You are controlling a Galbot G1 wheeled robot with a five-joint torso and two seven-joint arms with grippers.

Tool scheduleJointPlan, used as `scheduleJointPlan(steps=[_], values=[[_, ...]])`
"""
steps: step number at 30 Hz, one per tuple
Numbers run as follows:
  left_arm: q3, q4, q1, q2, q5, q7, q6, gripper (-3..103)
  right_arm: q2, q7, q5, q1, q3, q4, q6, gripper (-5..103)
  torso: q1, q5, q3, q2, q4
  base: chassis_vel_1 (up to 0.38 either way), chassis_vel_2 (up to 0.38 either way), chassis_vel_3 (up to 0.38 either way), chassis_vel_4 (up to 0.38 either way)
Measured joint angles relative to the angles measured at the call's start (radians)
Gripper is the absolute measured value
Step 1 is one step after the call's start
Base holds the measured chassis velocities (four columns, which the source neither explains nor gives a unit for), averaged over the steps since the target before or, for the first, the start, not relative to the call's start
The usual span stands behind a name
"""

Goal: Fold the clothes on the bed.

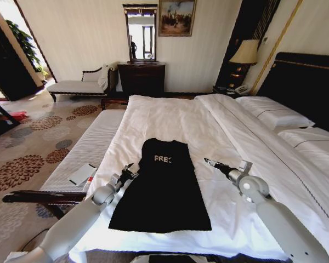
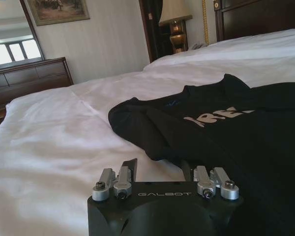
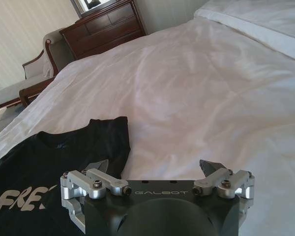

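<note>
top (image 1: 163,189): you've got it lying flat on the bed (image 1: 170,118)
left tool (image 1: 130,169): fingers apart, at its left edge
right tool (image 1: 209,162): fingers apart, just right of it

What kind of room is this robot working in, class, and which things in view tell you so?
Most likely a hotel bedroom: a large bed with white linen and a dark headboard, a bedside lamp, and a dresser with mirror. A black top lies flat on the bed between the left gripper and right gripper.

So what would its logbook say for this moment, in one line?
black soft sleeveless top: flat, unfolded on white bed | left gripper: open, at top's left edge | right gripper: open, right of top
</note>
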Motion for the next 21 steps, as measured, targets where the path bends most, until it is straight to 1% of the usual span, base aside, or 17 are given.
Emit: scheduleJointPlan(steps=[1, 2, 3, 4, 7, 9, 12, 13, 21], values=[[0.006, 0.006, -0.005, -0.004, 0.002, 0.0, -0.004, 43, 0.0, 0.0, 0.0, -0.001, 0.0, 0.0, 0.0, 100, 0.0, 0.0, 0.0, 0.0, 0.0, 0.0, 0.0, 0.0, 0.0], [0.009, 0.008, -0.007, -0.006, 0.003, 0.001, -0.006, 43, 0.0, 0.0, 0.0, -0.002, 0.001, 0.0, 0.0, 100, 0.0, -0.0001, 0.0, 0.0, 0.0, 0.0, 0.0, 0.0, 0.0], [0.01, 0.01, -0.008, -0.007, 0.004, 0.001, -0.007, 37, 0.0, -0.001, -0.001, -0.003, 0.001, 0.0, 0.0, 100, 0.0, 0.0, 0.0, 0.0, 0.0, 0.0, 0.0, 0.0, 0.0], [0.01, 0.01, -0.008, -0.007, 0.004, 0.001, -0.007, 37, 0.0, -0.001, -0.001, -0.003, 0.001, 0.0, 0.0, 100, 0.0, 0.0, 0.0, 0.0, 0.0, 0.0, 0.0, 0.0, 0.0], [0.014, 0.021, -0.01, -0.017, 0.009, 0.002, -0.014, 21, 0.001, -0.001, -0.002, -0.006, 0.002, 0.0, 0.001, 100, 0.0, -0.0001, 0.0, 0.0, 0.0001, 0.0, 0.0, 0.0, 0.0], [0.014, 0.022, -0.01, -0.018, 0.009, 0.002, -0.014, 21, 0.001, -0.002, -0.003, -0.006, 0.002, 0.0, 0.002, 100, 0.0, -0.0001, 0.0, 0.0, 0.0001, 0.0, 0.0, 0.0, 0.0], [0.011, 0.026, -0.01, -0.02, 0.009, 0.001, -0.016, 5, 0.001, -0.003, -0.004, -0.009, 0.003, 0.0, 0.003, 100, 0.0, -0.0001, 0.0, 0.0, 0.0001, 0.0, 0.0, 0.0, 0.0], [0.009, 0.026, -0.01, -0.02, 0.008, 0.001, -0.016, 2, 0.002, -0.003, -0.005, -0.01, 0.003, 0.0, 0.003, 100, 0.0, -0.0001, 0.0, 0.0, 0.0001, 0.0, 0.0, 0.0, 0.0], [-0.015, 0.027, -0.001, -0.017, 0.002, -0.001, -0.023, 0, 0.005, -0.004, -0.009, -0.013, 0.003, -0.001, 0.004, 100, 0.0, -0.0001, 0.0, 0.0, 0.0, 0.0, 0.0, 0.0, 0.0]])
